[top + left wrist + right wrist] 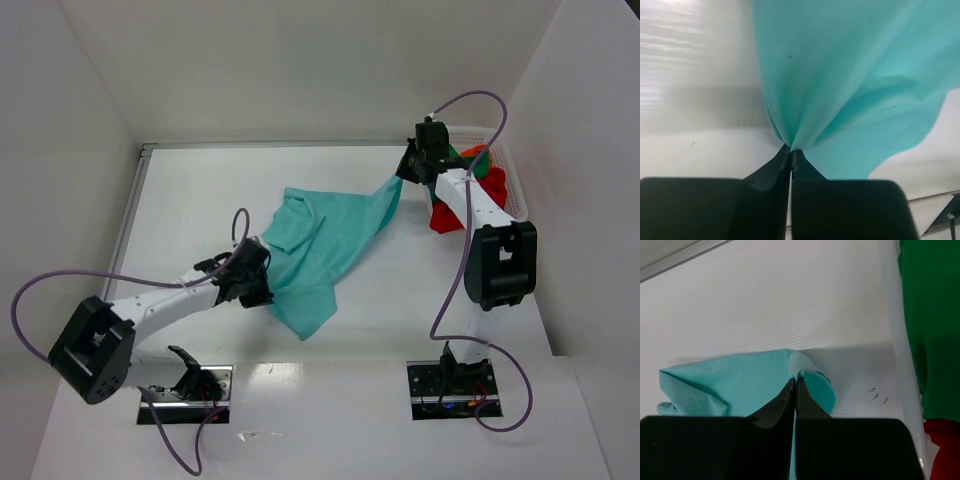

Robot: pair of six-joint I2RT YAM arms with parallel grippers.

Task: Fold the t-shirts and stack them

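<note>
A teal t-shirt (325, 245) lies crumpled across the middle of the table, stretched between both arms. My left gripper (262, 292) is shut on its near-left edge; in the left wrist view the cloth (850, 85) fans out from the pinched jaw tips (790, 152). My right gripper (405, 170) is shut on the shirt's far-right corner, and the teal fabric (740, 385) bunches around its tips (796, 382). Green (492, 186), red (445, 218) and orange (474, 152) t-shirts sit piled in the basket at the right.
A white lattice basket (505, 160) stands at the far right, with the right arm (490, 240) reaching over it. Green cloth (932, 325) and red cloth (945, 445) fill the right edge of the right wrist view. White walls enclose the table.
</note>
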